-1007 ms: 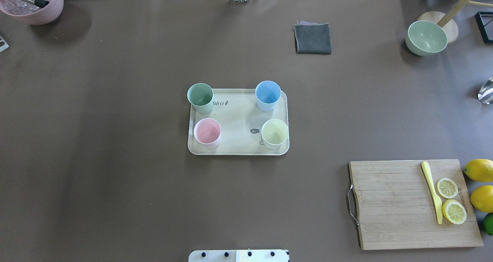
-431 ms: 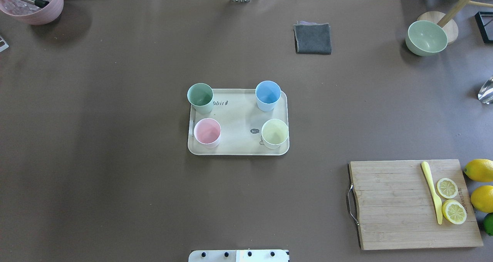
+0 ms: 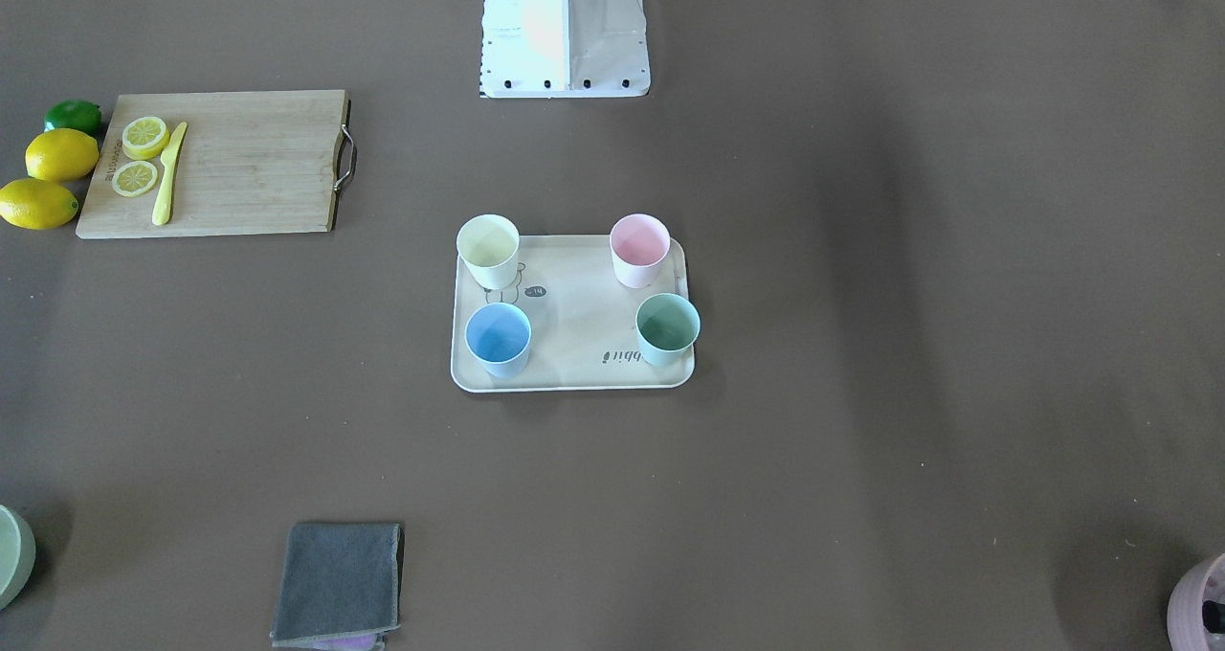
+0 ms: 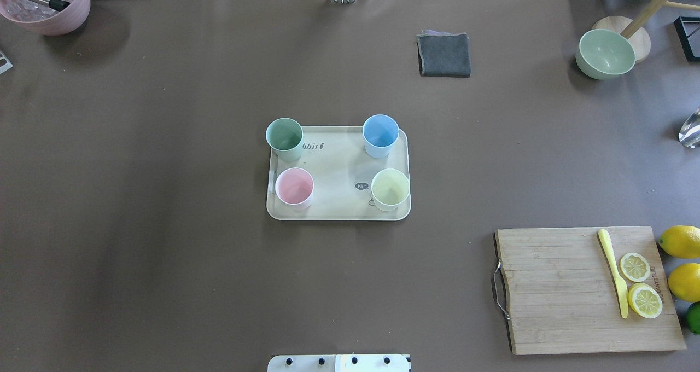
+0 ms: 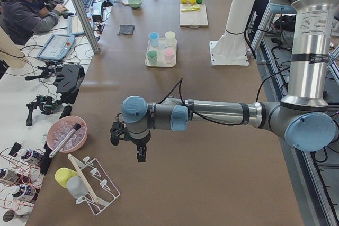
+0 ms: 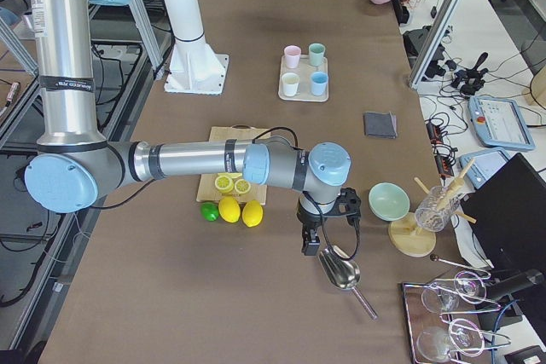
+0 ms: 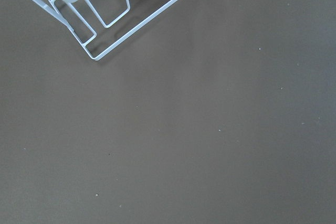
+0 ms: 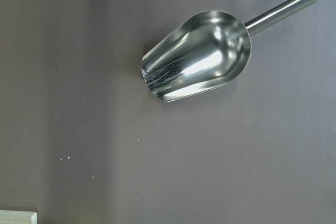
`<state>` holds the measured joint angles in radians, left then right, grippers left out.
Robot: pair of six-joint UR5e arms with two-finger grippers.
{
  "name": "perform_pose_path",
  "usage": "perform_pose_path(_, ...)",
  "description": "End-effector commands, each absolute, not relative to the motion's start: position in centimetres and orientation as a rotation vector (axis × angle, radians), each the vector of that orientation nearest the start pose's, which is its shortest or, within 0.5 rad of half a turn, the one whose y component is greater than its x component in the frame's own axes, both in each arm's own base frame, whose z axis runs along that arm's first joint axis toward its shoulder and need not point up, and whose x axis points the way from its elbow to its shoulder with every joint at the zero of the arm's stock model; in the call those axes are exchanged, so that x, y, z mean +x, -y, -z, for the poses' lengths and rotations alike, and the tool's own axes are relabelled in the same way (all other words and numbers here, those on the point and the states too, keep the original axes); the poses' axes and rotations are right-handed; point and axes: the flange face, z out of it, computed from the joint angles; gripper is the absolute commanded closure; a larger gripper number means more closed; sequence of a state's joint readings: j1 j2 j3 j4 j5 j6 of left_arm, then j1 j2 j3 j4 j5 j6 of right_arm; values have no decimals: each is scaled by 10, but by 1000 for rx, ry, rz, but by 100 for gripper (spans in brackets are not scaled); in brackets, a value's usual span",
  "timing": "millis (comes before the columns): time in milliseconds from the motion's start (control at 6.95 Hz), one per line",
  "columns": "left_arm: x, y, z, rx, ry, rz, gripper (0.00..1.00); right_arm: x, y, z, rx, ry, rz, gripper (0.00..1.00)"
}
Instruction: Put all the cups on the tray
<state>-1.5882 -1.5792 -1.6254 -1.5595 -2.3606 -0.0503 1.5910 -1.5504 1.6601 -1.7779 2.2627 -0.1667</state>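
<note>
The cream tray (image 4: 339, 169) sits mid-table with all four cups upright on it: mint green (image 4: 284, 135) and light blue (image 4: 380, 132) at the far corners, pale pink (image 4: 294, 186) and pale yellow (image 4: 390, 187) at the near corners. The tray also shows in the front view (image 3: 574, 321). Neither gripper shows in the overhead or front view. The left gripper (image 5: 132, 146) hangs over the table's left end, far from the tray. The right gripper (image 6: 328, 240) hangs over the right end, above a metal scoop (image 8: 197, 69). I cannot tell whether either is open or shut.
A wooden cutting board (image 4: 585, 290) with lemon slices and a yellow knife lies near right, with lemons (image 4: 681, 240) beside it. A grey cloth (image 4: 444, 54) and a green bowl (image 4: 606, 53) are at the far right. A pink ice bowl (image 4: 46, 5) is far left. A wire rack (image 7: 100, 19) lies below the left wrist.
</note>
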Motion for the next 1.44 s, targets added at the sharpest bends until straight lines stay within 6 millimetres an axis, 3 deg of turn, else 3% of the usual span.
perform_pose_path(0, -71, 498, -621, 80, -778, -34, 2, 80, 489, -631, -29, 697, 109, 0)
perform_pose_path(144, -72, 484, -632, 66, -778, -25, 1, 79, 488, -631, -29, 697, 110, 0)
perform_pose_path(431, -76, 481, -623, 85, -776, -23, 1, 78, 488, -631, -24, 697, 114, 0)
perform_pose_path(1294, -76, 479, -627, 78, -776, -19, 1, 75, 488, -633, -26, 698, 120, 0)
